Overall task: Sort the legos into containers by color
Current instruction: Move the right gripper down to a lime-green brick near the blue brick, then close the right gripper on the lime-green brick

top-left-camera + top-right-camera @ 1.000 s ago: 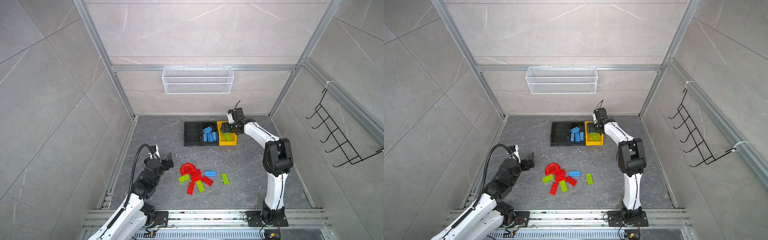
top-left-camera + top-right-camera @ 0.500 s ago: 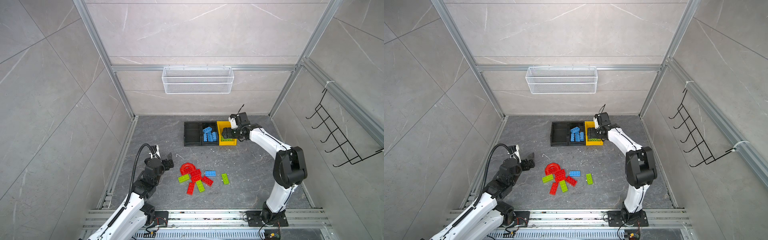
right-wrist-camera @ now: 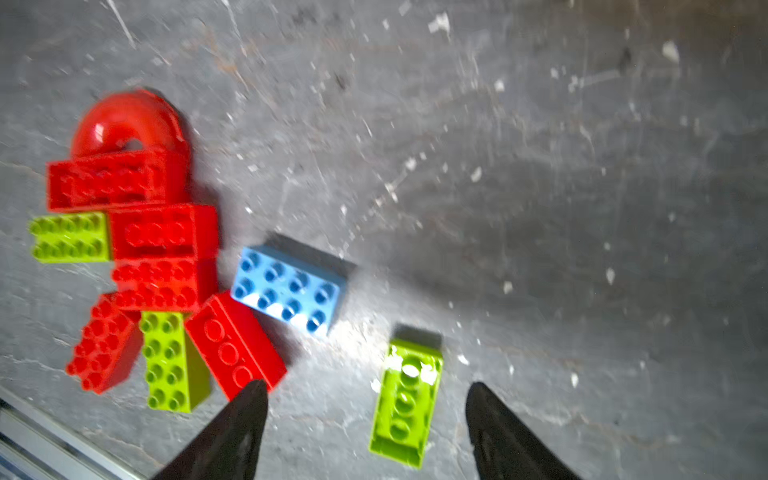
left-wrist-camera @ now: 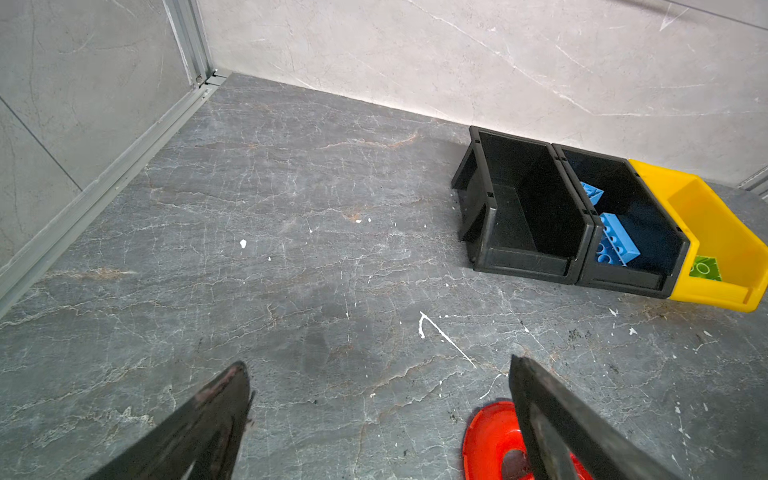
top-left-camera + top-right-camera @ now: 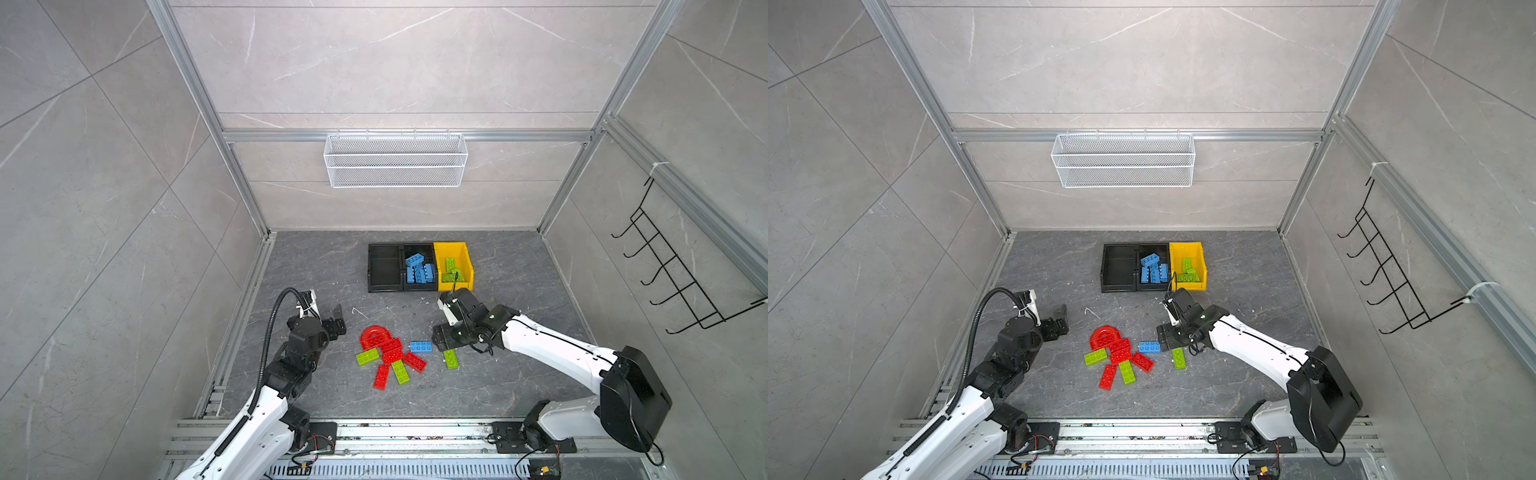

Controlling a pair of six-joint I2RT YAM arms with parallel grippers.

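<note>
As our right pincer (image 3: 365, 388) hangs released and empty over the lone green brick (image 3: 406, 401) on the counter (image 3: 582, 208), we judge pickup comes next: lower, clench, carry to the yellow bin (image 5: 453, 249) at twelve o'clock.

Left arm (image 5: 266, 436): white lower link, black joint housings above. Ribbed black hose (image 5: 270, 332) runs from wrist down along link. Small white block (image 5: 306, 300) at wrist. Left claw (image 4: 377, 362): two flat black fingers (image 4: 208, 415), tapering to points, scuffed. Right arm (image 5: 548, 345): white links, bulky black elbow housing (image 5: 631, 399), thin black cable (image 5: 561, 337) along white shell. Right claw (image 3: 365, 385): same black pointed fingers (image 3: 232, 432). Black base plate (image 5: 536, 442) under each arm, loose red and black wires (image 5: 316, 441).
</note>
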